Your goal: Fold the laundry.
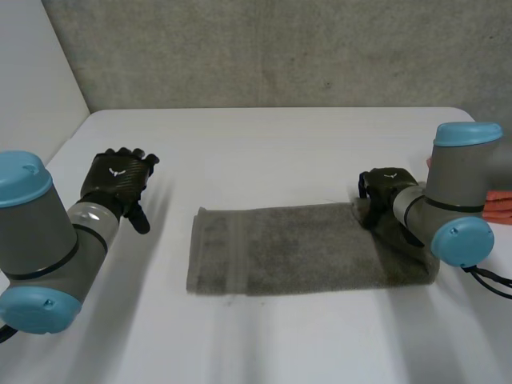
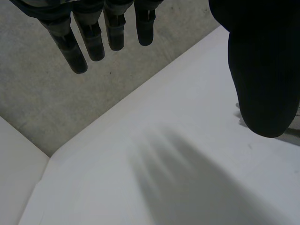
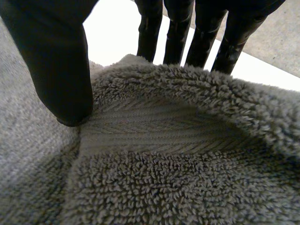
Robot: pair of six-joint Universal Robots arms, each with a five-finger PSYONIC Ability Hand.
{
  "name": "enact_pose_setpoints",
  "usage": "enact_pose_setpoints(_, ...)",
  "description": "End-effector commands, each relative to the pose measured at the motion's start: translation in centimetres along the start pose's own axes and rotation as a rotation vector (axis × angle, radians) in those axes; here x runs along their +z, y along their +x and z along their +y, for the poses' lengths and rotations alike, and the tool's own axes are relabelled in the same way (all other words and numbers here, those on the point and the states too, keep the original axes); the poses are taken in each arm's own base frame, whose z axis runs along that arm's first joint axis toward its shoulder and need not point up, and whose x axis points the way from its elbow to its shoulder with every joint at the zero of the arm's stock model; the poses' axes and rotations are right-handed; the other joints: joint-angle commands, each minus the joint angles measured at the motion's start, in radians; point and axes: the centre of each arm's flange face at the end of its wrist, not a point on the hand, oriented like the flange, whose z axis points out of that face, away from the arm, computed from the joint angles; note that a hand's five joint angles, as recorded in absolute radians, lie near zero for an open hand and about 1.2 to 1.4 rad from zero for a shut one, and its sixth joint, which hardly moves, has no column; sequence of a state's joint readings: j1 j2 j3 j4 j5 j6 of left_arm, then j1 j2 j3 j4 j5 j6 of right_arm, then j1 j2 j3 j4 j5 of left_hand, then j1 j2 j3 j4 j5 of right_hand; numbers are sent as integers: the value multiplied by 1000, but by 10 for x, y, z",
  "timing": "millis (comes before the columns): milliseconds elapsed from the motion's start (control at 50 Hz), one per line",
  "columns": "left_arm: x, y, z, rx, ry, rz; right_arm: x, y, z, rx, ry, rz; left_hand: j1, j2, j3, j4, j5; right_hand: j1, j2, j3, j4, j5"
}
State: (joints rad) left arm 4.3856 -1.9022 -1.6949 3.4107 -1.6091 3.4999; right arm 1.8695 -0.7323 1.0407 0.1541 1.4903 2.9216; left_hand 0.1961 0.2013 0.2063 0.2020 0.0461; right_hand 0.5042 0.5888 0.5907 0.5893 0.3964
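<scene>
Right hand (image 1: 390,186) fingers pinching grey towel (image 1: 296,248) end | left hand (image 1: 118,178) fingers straight, empty | white table (image 1: 280,144) | concrete wall (image 1: 280,48)

In the head view the right arm (image 1: 456,200) covers the towel's (image 1: 296,248) three o'clock end. At the tabletop's (image 1: 280,152) three o'clock edge, an orange-red thing (image 1: 502,205) is cut off, too little to name. In the right wrist view the towel's raised edge hides the tips of the right hand's (image 3: 56,56) fingers (image 3: 174,37).
</scene>
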Motion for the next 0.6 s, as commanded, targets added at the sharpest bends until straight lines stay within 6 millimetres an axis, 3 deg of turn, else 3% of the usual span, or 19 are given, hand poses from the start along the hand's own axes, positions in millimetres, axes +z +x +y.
enact_pose_setpoints(20, 1, 1, 1, 2, -4, 1, 5, 4, -12, -26, 45, 12, -21, -26, -31, -27, -45, 892, 807, 806, 807, 825)
enact_pose_setpoints(120, 1, 0, 1, 3, -1, -1, -18, 4, -64, -45, 192, 9, -21, -26, -31, -27, -45, 892, 807, 806, 807, 825)
enact_pose_setpoints(160, 1, -1, -1, 3, 4, -3, -26, -4, -73, -53, 223, -22, -21, -26, -31, -27, -45, 892, 807, 806, 807, 825)
enact_pose_setpoints(180, 1, -1, -1, 3, 5, -5, -29, -12, -77, -60, 238, -52, -21, -26, -31, -27, -45, 892, 807, 806, 807, 825)
enact_pose_setpoints(200, 1, -3, -3, 2, 10, -10, -40, -41, -86, -88, 276, -148, -21, -26, -31, -27, -45, 892, 807, 806, 807, 825)
enact_pose_setpoints(260, 1, -6, -4, 1, 14, -18, -59, -88, -91, -131, 321, -301, -21, -26, -31, -27, -45, 892, 807, 806, 807, 825)
enact_pose_setpoints(280, 1, -8, -6, 0, 20, -24, -71, -118, -91, -160, 346, -403, -21, -26, -31, -27, -45, 892, 807, 806, 807, 825)
enact_pose_setpoints(320, 1, -11, -9, -1, 26, -34, -83, -143, -88, -182, 355, -493, -21, -26, -31, -27, -45, 892, 807, 806, 807, 825)
enact_pose_setpoints(340, 1, -16, -12, -3, 34, -47, -94, -166, -81, -209, 358, -577, -21, -26, -31, -27, -45, 892, 807, 806, 807, 825)
enact_pose_setpoints(420, 1, -23, -13, -9, 37, -67, -107, -201, -55, -254, 321, -707, -21, -26, -31, -27, -45, 892, 807, 806, 807, 825)
enact_pose_setpoints(480, 0, -22, -12, -10, 34, -63, -111, -221, -30, -292, 273, -765, -21, -26, -31, -27, -45, 892, 807, 806, 807, 825)
enact_pose_setpoints(540, 0, -20, -12, -9, 33, -56, -113, -228, -20, -326, 258, -773, -22, -27, -32, -27, -46, 892, 807, 806, 807, 825)
enact_pose_setpoints(560, 0, -18, -11, -9, 30, -52, -113, -228, -18, -338, 258, -769, -22, -27, -32, -27, -46, 594, 509, 507, 509, 527)
enact_pose_setpoints(600, -1, -17, -10, -10, 28, -46, -112, -224, -19, -333, 256, -760, -22, -27, -32, -27, -46, 348, 264, 262, 263, 282)
